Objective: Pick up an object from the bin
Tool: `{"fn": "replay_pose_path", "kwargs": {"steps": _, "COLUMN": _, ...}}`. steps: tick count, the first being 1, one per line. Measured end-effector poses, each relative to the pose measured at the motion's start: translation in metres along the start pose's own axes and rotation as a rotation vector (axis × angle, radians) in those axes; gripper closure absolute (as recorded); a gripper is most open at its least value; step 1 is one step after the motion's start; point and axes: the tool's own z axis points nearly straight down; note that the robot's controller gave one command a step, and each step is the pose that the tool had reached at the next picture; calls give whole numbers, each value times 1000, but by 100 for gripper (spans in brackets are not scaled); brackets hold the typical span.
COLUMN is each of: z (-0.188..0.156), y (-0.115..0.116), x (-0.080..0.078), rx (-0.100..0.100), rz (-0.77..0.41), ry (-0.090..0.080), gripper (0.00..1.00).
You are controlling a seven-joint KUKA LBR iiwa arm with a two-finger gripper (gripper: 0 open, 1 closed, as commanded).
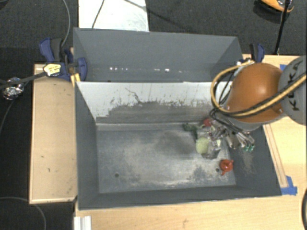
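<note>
The grey metal bin (144, 166) looks matt, its floor scuffed pale and its back wall streaked with scratches. Over the bin's right side, the arm's rounded orange cover (254, 92) shines smooth and glossy, like plastic. Near the bin's right front, a small red rounded thing (225, 166) gleams slightly.

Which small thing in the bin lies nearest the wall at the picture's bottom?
The small red-orange thing, alone on the bin floor below the gripper. The pale green thing and the dark green thing lie higher up, beside the gripper.

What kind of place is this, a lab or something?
Most likely a robotics lab test setup: a robot arm reaches into a grey metal bin of small loose things, with cables trailing across the dark floor.
</note>
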Motion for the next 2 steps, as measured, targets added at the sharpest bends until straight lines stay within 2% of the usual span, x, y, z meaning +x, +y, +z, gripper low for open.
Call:
{"fn": "replay_pose_path", "kwargs": {"steps": 1, "z": 0, "y": 0, "x": 0, "rx": 0, "rz": 1, "ry": 0, "gripper": 100}}
{"fn": "replay_pose_path", "kwargs": {"steps": 2, "z": -137, "y": 1, "x": -2, "rx": 1, "rz": 21, "ry": -4, "gripper": 100}}
